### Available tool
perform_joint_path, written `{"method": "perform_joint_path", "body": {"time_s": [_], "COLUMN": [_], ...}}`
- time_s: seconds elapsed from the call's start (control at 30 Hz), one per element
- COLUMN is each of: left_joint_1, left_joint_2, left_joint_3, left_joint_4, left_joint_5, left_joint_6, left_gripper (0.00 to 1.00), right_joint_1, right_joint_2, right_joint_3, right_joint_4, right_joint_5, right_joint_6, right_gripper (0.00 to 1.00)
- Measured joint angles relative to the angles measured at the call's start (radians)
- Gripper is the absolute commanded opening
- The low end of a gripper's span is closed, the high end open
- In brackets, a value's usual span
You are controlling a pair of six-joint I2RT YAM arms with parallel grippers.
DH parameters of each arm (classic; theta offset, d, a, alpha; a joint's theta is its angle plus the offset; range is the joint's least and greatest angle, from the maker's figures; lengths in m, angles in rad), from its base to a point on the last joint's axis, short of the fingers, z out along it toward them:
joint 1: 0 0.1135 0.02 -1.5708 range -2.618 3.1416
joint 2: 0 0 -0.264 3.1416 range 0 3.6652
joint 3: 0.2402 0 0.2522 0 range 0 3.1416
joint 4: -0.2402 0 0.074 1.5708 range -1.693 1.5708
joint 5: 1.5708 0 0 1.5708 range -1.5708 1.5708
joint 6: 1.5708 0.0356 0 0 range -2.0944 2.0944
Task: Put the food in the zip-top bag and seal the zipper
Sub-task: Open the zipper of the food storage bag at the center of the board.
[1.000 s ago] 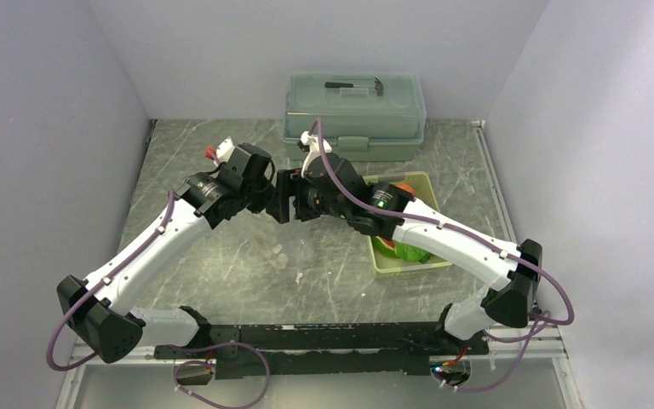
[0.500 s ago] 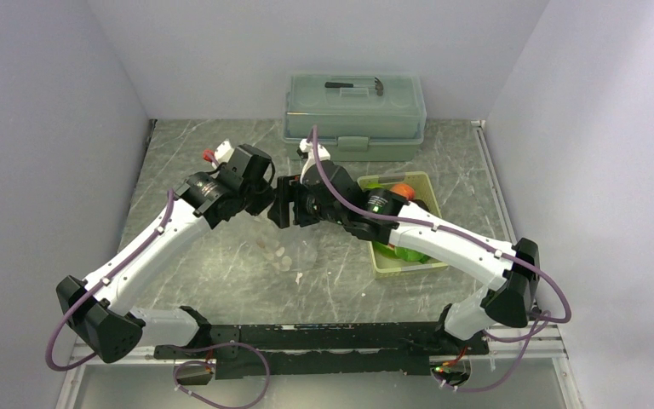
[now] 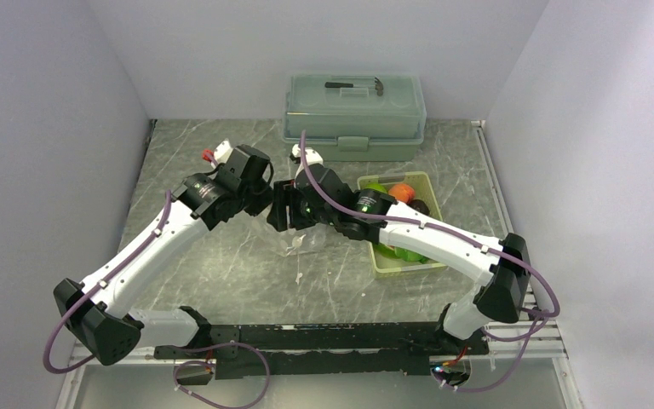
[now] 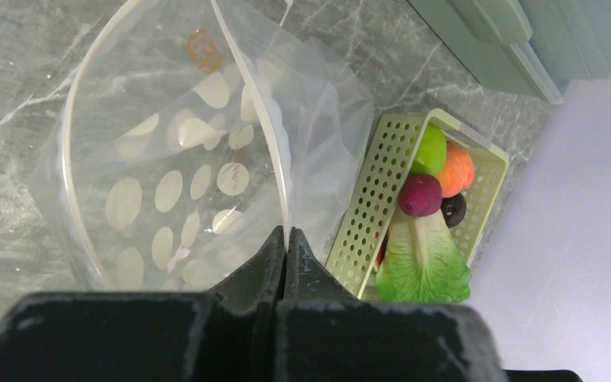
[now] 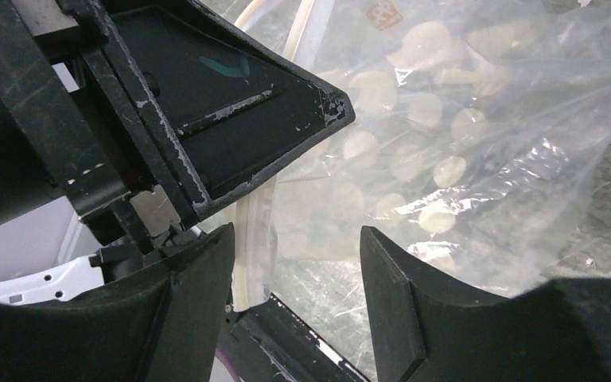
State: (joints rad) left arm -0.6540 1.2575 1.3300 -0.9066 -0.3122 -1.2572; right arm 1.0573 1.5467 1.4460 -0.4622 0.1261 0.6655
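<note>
While left end effector [image 4: 286,240] pinches zipper [image 4: 259,119], unsealed

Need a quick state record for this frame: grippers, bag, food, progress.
left gripper: shut on the zipper at the bag's mouth
right gripper: open, the mouth strip between its fingers, not clamped
zip-top bag: mouth gaping open, no food inside
food: lettuce, purple root, orange fruit, green fruit and dark piece, all in the tray
progress: nothing bagged, zipper unsealed
</note>
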Motion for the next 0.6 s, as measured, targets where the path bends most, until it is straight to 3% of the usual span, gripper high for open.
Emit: {"method": "perform_joint_path", "body": {"time_s": [0.37,0.6], "left_joint_1": [-0.004,-0.007], "left_joint_2": [-0.001,-0.001], "left_joint_3": [0.000,-0.002], "left_joint_4": [-0.013,-0.014], "left_joint_5": [0.026,0.044], "left_joint_6": [0.007,0.006], "left_gripper": [0.00,0.00], "right_joint_1": [0.005,0.007], "right_joint_2": [0.004,0.005], "right_joint_3": [0.000,0.000], "right_joint_4": [-0.006,-0.006], "right_joint_5": [0.034,0.051], "right_joint_6": [-0.004,-0.011], "right_gripper": [0.46,0.19]}}
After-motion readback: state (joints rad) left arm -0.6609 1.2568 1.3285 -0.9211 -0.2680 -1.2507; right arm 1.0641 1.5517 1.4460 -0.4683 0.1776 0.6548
